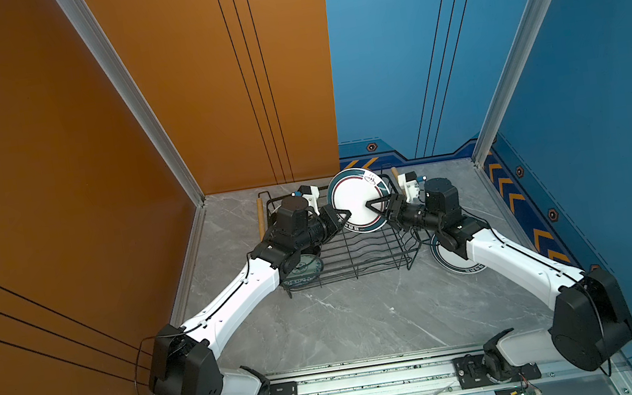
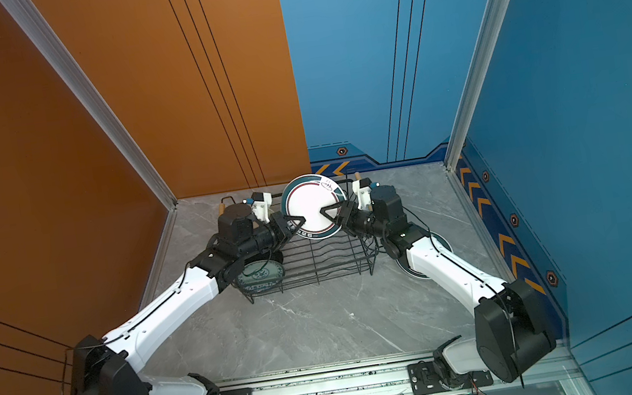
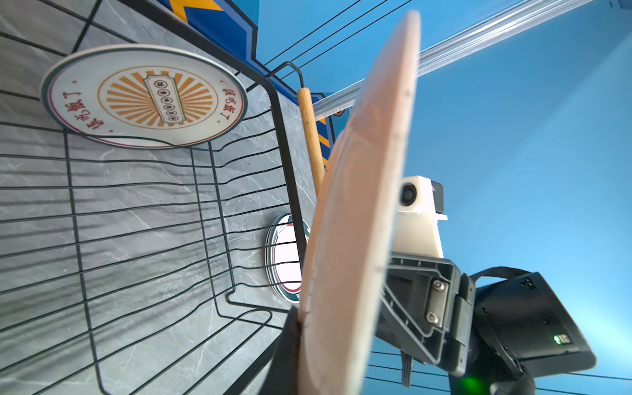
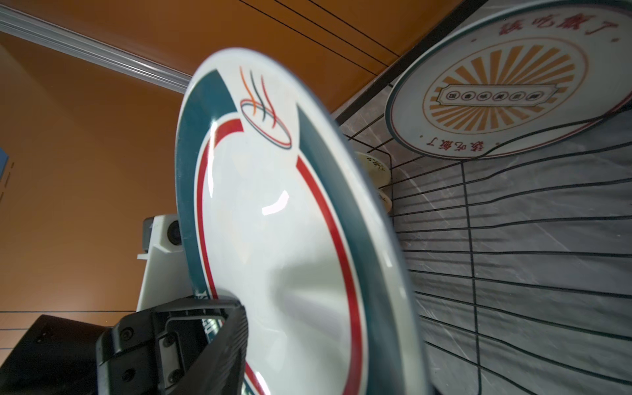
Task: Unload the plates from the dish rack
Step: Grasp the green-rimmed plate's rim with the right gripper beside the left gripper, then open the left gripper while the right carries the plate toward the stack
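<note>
Holding one plate between two grippers

The left gripper was clamped tight on the rim of the teal-rimmed plate, which stood upright over the dish rack. The right gripper met it from the opposite side, with one finger lying across the plate's white face. Whether that gripper had actually clamped on could not be told. The rack sat directly beneath both grippers and held a sunburst plate at its far side, beyond the fingertips. Below the right arm, outside the rack, another plate lay flat on the table.
</note>
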